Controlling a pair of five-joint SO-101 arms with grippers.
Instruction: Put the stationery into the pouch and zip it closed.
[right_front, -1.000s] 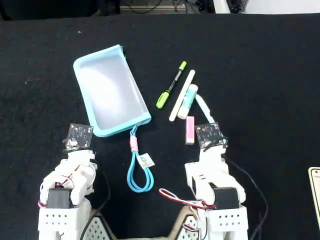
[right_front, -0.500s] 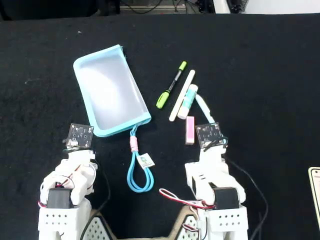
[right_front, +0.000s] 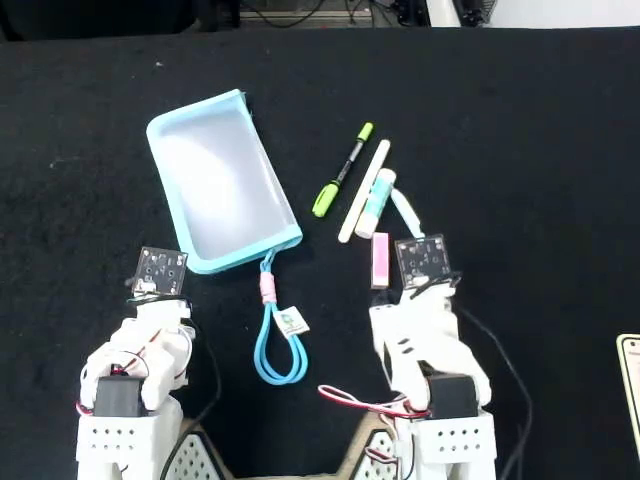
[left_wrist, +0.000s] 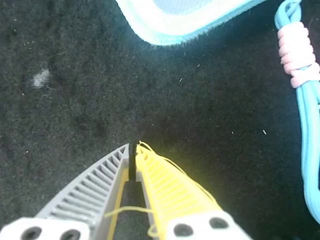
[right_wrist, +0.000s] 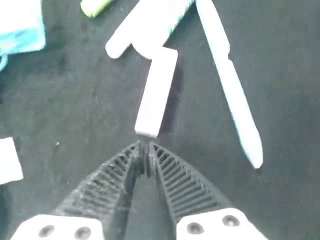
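Note:
The light blue pouch (right_front: 220, 192) lies flat at the table's left centre, its blue cord loop (right_front: 277, 345) trailing toward the arms. To its right lie a green highlighter (right_front: 341, 172), a white stick (right_front: 364, 190), a teal-and-white tube (right_front: 377, 203), a pale blue pen (right_front: 407, 215) and a pink eraser (right_front: 380, 261). My right gripper (right_wrist: 143, 148) is shut and empty, its tips just short of the eraser (right_wrist: 156, 93), with the pen (right_wrist: 230, 85) beside. My left gripper (left_wrist: 134, 148) is shut and empty, on bare cloth near the pouch corner (left_wrist: 185, 15) and cord (left_wrist: 305, 90).
Black cloth covers the whole table (right_front: 520, 150). A white tag (right_front: 293, 322) hangs on the cord. A pale card edge (right_front: 631, 385) lies at the far right. Cables and equipment sit beyond the table's back edge.
The right arm has shifted slightly forward toward the eraser and pen. The left arm and all the stationery stay where they were.

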